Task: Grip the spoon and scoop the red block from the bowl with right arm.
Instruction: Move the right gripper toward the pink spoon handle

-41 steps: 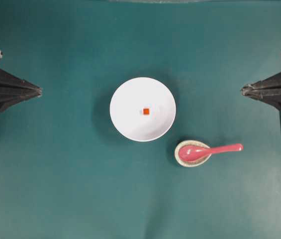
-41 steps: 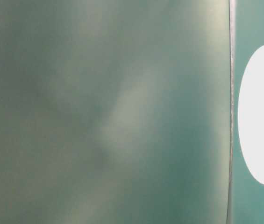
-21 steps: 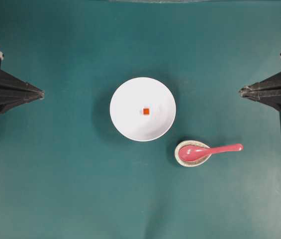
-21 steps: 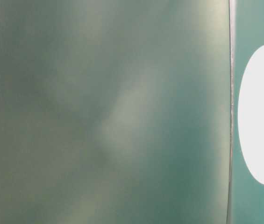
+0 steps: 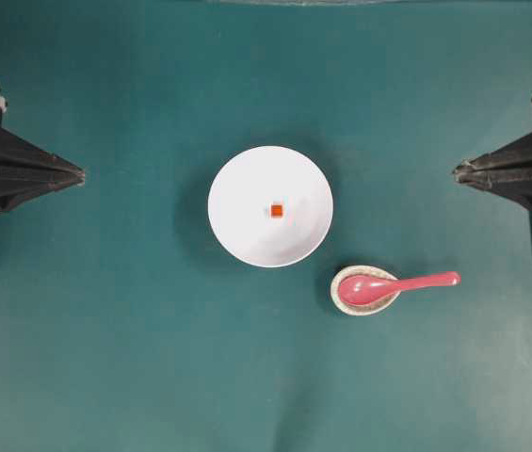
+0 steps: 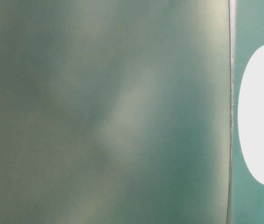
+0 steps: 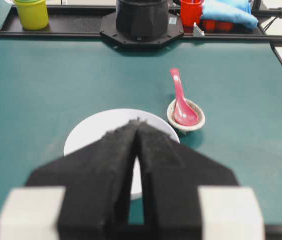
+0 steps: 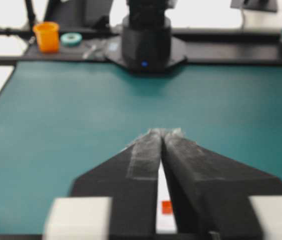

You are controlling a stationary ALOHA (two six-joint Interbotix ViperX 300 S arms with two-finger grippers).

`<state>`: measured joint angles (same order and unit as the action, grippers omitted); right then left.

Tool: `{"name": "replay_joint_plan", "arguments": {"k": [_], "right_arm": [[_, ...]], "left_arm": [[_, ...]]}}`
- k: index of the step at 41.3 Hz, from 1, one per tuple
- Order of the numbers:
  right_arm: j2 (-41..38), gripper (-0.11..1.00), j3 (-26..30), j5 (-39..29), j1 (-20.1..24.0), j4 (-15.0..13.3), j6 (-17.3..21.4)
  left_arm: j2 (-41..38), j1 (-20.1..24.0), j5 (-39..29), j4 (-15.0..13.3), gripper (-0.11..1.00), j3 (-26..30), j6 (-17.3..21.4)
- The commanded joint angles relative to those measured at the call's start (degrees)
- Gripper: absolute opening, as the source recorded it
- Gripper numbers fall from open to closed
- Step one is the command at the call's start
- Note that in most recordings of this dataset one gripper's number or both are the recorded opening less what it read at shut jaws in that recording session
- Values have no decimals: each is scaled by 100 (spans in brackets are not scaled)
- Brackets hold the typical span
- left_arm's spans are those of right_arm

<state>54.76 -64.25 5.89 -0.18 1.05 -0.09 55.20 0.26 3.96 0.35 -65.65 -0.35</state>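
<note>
Spanning every view, teal tabletop (image 5: 105, 358) under bowl (image 5: 237, 226), both pincers (image 5: 79, 173) (image 5: 458, 171) pinched closed, empty.

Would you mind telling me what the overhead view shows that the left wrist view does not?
Only the overhead view shows the tiny orange-red cube inside the bowl, and the right gripper. Only the left wrist view shows the yellow cup and red cup beyond the table. Both show the white round bowl, glossy pink spoon and left gripper.
</note>
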Motion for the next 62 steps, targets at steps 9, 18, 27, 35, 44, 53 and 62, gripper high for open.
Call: {"name": "replay_joint_plan", "arguments": {"k": [9,18,27,35,44,53,62], "right_arm": [[-79,54,176,-70,0,53,18],[-439,54,35,-272,9,167,70],[-1169,54,-334,237,360,246,114],[-1802,54,-914,1600,888,694,193],[-2426,54,-1380,2883,1222,1125,193],[-3006,54,-1503,3261,1354,1151,193],[-3595,54,-1547,3595,1494,1292,193]], "left_arm": [[0,18,-158,18,0,158,-9],[9,9,-299,18,0,158,-9],[9,9,-422,18,0,167,-9],[0,18,-492,9,0,167,-26],[0,18,-527,18,0,167,-26],[0,18,-536,18,0,167,-26],[9,18,-615,9,0,167,-26]]}}
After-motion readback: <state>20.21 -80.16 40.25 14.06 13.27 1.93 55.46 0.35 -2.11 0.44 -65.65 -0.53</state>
